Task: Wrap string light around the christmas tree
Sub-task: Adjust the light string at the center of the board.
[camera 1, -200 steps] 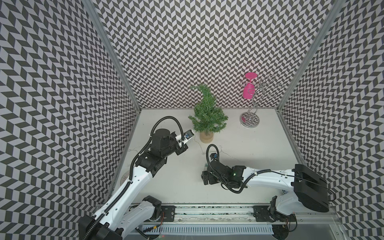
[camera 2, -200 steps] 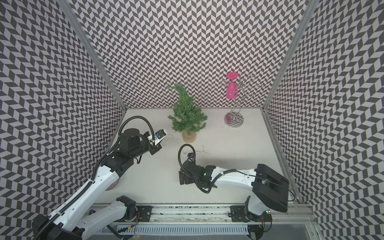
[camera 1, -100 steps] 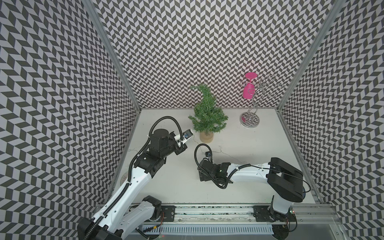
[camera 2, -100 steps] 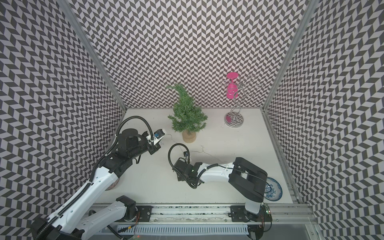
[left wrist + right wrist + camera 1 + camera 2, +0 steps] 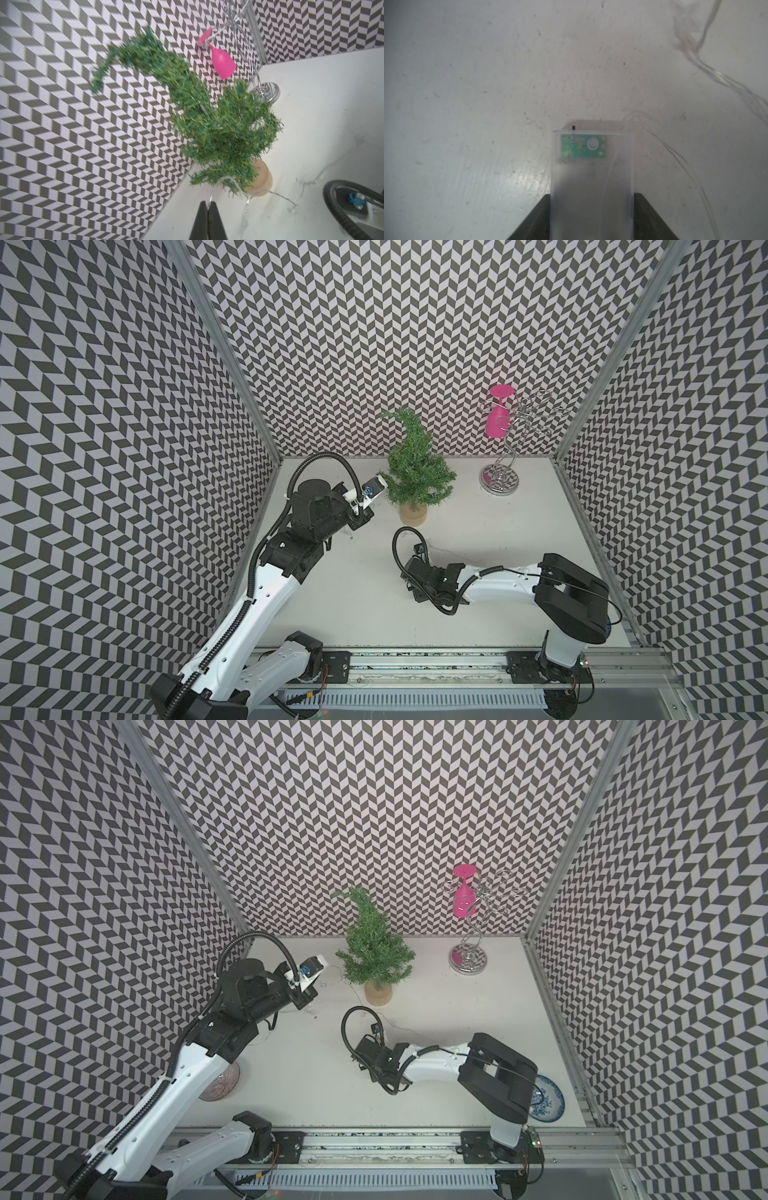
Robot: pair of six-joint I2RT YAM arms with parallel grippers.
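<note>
**String light (image 5: 245, 209) gripped in two places**

Left gripper (image 5: 208, 204) pinched together on the thin wire, just beside the lower branches of the christmas tree (image 5: 415, 477). From those fingers, wire leading up into the lowest green sprigs, then down past the tan base and loosely across the white table (image 5: 519, 522), small clear bulbs along it. Right gripper (image 5: 592, 195) low over mid-table, well apart from the tree, clamped on the sides of the transparent battery box (image 5: 591, 166), green circuit board visible inside. Tree upright near the back wall, tip curled. Chrome rack (image 5: 500, 483) with a hanging pink glass (image 5: 496, 425) toward the back right corner.
</note>
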